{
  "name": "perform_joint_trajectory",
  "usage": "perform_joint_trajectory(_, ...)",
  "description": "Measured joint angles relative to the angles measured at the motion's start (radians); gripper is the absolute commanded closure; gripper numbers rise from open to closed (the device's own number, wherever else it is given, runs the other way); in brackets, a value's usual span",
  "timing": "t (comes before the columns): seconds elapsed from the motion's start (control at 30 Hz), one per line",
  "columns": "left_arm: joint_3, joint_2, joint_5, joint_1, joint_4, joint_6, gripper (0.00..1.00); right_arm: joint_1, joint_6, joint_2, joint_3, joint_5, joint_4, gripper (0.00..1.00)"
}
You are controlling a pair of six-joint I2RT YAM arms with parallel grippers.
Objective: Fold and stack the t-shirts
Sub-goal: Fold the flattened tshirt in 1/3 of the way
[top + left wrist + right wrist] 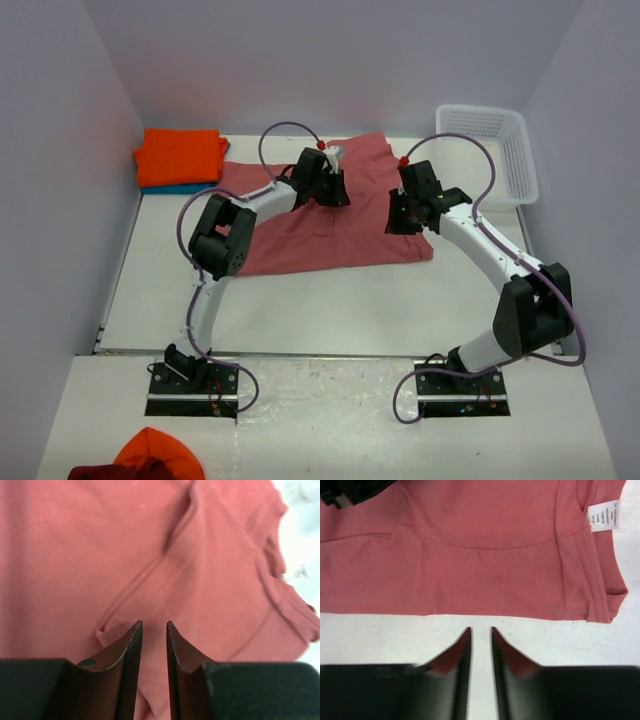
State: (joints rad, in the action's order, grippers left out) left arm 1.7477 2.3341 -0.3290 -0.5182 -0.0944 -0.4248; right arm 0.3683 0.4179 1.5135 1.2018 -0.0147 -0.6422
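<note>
A white basket (500, 150) stands near the salmon-red t-shirt (340, 240).

The salmon-red t-shirt (330, 215) is plain and dusty in tone, and its white tag (604, 516) has small dark print. At ten o'clock are the bright orange t-shirt (180, 155) and the teal-blue t-shirt (165, 188). At two o'clock, the lattice basket (495, 150) is white, like the worktop (330, 300). The left pincer (154, 625) and right pincer (480, 630) are black. The cables (290, 126) are purple.

Near side of salmon-red t-shirt (340, 235): you get bare counter (330, 300) | left: orange t-shirt (180, 155) stack blocks | right: basket (522, 165) blocks
</note>
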Motion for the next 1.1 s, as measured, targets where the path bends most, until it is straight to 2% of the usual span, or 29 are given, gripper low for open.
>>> perform_joint_trajectory(0.1,-0.032,-0.080,0.023,-0.008,-0.027,-0.002,0.71,0.000,-0.006,0.006,0.000,0.013,-0.001,0.44)
perform_joint_trajectory(0.17,-0.051,-0.165,0.100,-0.014,-0.085,-0.003,0.72,0.000,-0.008,0.013,0.006,0.031,-0.010,0.42)
perform_joint_trajectory(0.2,-0.058,-0.219,0.148,-0.018,-0.120,-0.005,0.74,0.000,-0.013,0.021,0.014,0.044,-0.017,0.73)
perform_joint_trajectory(0.23,-0.061,-0.270,0.208,-0.021,-0.156,-0.007,0.77,0.000,-0.026,0.035,0.027,0.058,-0.028,1.00)
perform_joint_trajectory(0.27,-0.061,-0.321,0.270,-0.022,-0.195,-0.011,0.97,0.000,-0.029,0.050,0.042,0.069,-0.038,1.00)
perform_joint_trajectory(0.3,-0.061,-0.374,0.332,-0.022,-0.232,-0.014,1.00,-0.001,-0.027,0.067,0.059,0.083,-0.044,1.00)
perform_joint_trajectory(0.43,-0.069,-0.531,0.571,-0.011,-0.407,-0.019,1.00,-0.021,-0.031,0.181,0.157,0.107,-0.078,1.00)
perform_joint_trajectory(0.53,-0.175,-0.592,0.665,0.009,-0.481,-0.016,1.00,-0.047,-0.034,0.282,0.229,0.098,-0.106,1.00)
perform_joint_trajectory(0.67,-0.409,-0.600,0.647,0.074,-0.538,-0.006,1.00,-0.067,-0.038,0.399,0.315,0.081,-0.136,1.00)
perform_joint_trajectory(0.77,-0.516,-0.594,0.624,0.126,-0.567,0.000,1.00,-0.066,-0.040,0.425,0.318,0.071,-0.149,1.00)
perform_joint_trajectory(1.1,-0.587,-0.597,0.581,0.161,-0.546,-0.003,1.00,-0.049,0.002,0.426,0.210,0.047,-0.124,1.00)
